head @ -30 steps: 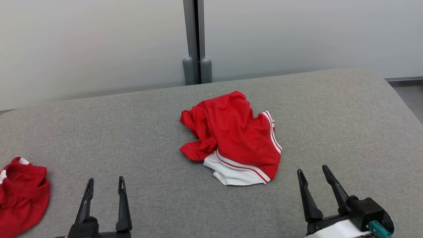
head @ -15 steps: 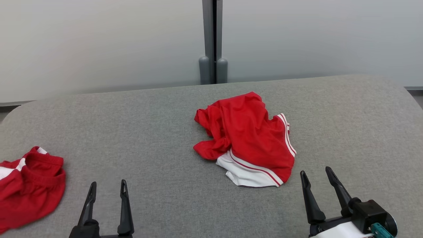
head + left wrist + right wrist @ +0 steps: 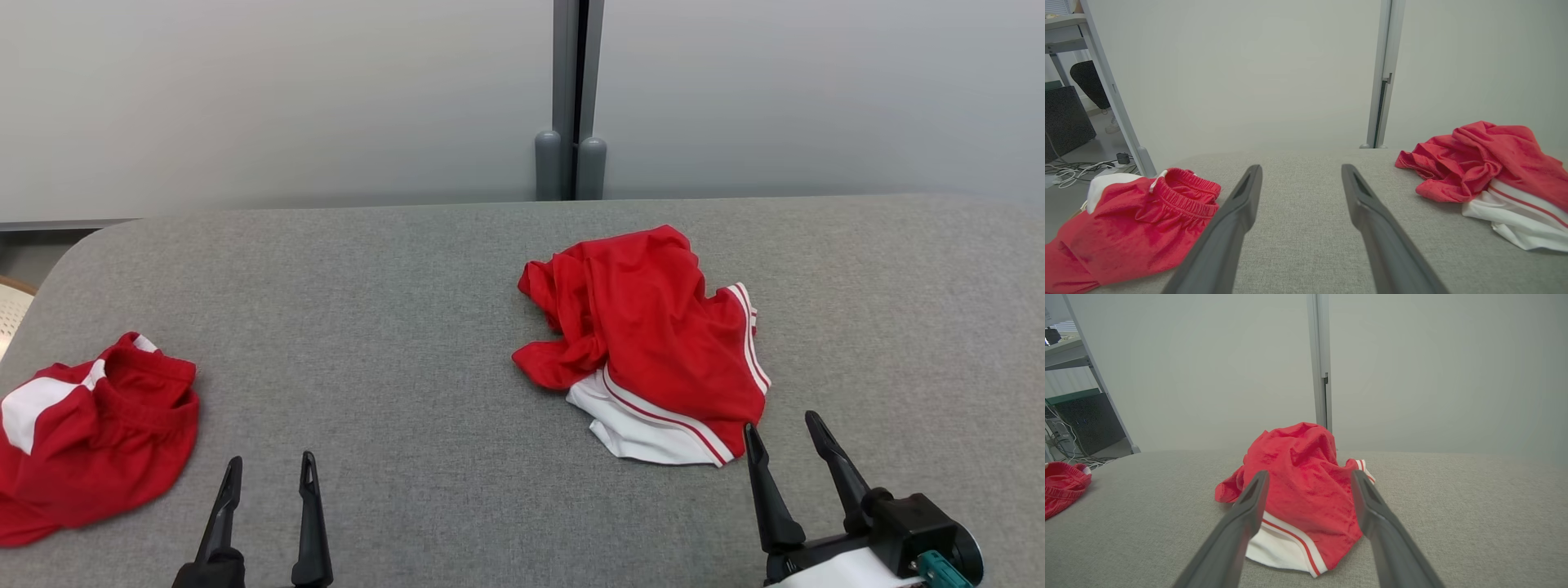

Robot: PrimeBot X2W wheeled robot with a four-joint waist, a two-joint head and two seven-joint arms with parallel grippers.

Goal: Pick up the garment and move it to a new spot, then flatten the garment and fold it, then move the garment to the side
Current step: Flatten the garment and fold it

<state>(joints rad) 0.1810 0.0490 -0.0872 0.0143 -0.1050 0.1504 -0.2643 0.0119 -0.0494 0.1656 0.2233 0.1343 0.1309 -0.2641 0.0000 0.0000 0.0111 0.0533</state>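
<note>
A crumpled red garment (image 3: 653,343) with white trim lies in a heap right of centre in the head view, on a grey cloth-covered surface (image 3: 392,310). Its white hem with thin red stripes points toward the lower edge of the frame.

The right gripper (image 3: 780,422) sits at the lower right. Its two dark fingers (image 3: 766,498) are spread wide and hold nothing. One fingertip is just beside the garment's lower right corner, though whether it touches cannot be told. In the right wrist view the heap fills the centre of the frame, between and beyond the two fingers.

The left gripper (image 3: 272,459) is at the lower left, its fingers also wide apart and empty. It is over bare grey cloth, well apart from the garment.

A second red piece of clothing (image 3: 90,433) with a white patch lies at the left edge of the head view, near the surface's rounded corner. Behind the surface stands a pale wall (image 3: 286,98), with a grey post (image 3: 571,98) at upper centre.
</note>
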